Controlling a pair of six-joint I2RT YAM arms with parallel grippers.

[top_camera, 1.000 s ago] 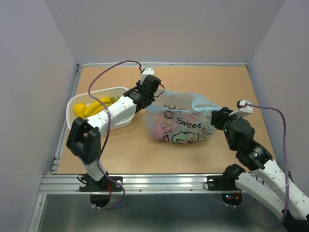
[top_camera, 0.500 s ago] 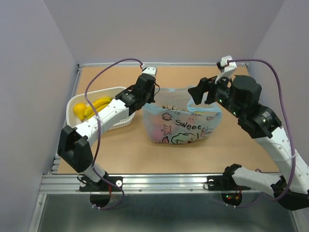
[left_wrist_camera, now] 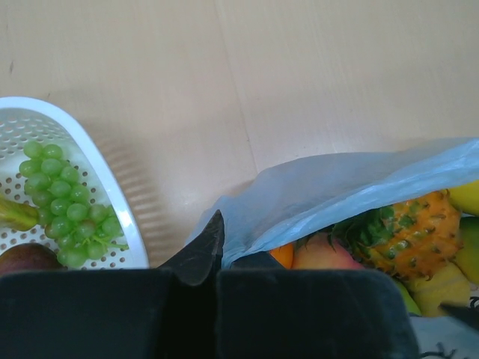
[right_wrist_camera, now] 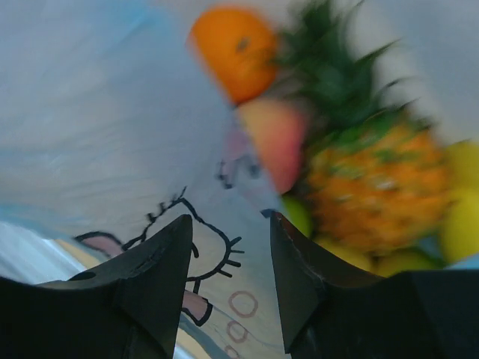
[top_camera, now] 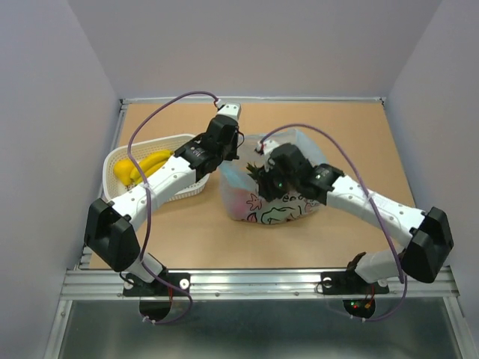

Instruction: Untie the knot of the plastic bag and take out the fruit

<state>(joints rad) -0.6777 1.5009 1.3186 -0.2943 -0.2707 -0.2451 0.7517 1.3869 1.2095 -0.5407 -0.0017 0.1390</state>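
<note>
Two arms: both reach to one thin translucent light-blue plastic bag (top_camera: 288, 208), the left arm from the near-left corner and the right arm from the near-right corner.
Table: tan wooden surface (top_camera: 359, 127) inside pale walls.
Plastic bag: it stands about the middle of the table, roughly midway between the left and right edges. Its pink-and-black cartoon print faces the near edge and its mouth gapes upward.
Left gripper (left_wrist_camera: 215, 243): its fingers are closed together on the bag's rim, at the far-left side of the mouth. The film runs away from the dark fingertip towards the right.
Right gripper (right_wrist_camera: 230, 224): the jaws are apart with nothing between them. It is at the bag's mouth, above the printed film and pointed at the contents. Whether it touches the film cannot be told, as this view is blurred.
Fruit inside the bag. There is an orange-skinned pineapple with a green crown (left_wrist_camera: 415, 235), a round orange (right_wrist_camera: 236, 48), a pink peach (right_wrist_camera: 275, 138), a yellow piece (right_wrist_camera: 460, 198) and a green one that is mostly hidden.
Basket: a white slotted plastic basket (top_camera: 112, 168) by the left edge, just left of the bag. The left arm hides any contact between them.
Basket contents: yellow bananas (top_camera: 146, 164), a bunch of green grapes (left_wrist_camera: 63, 194) and a dark plum (left_wrist_camera: 26, 258).
</note>
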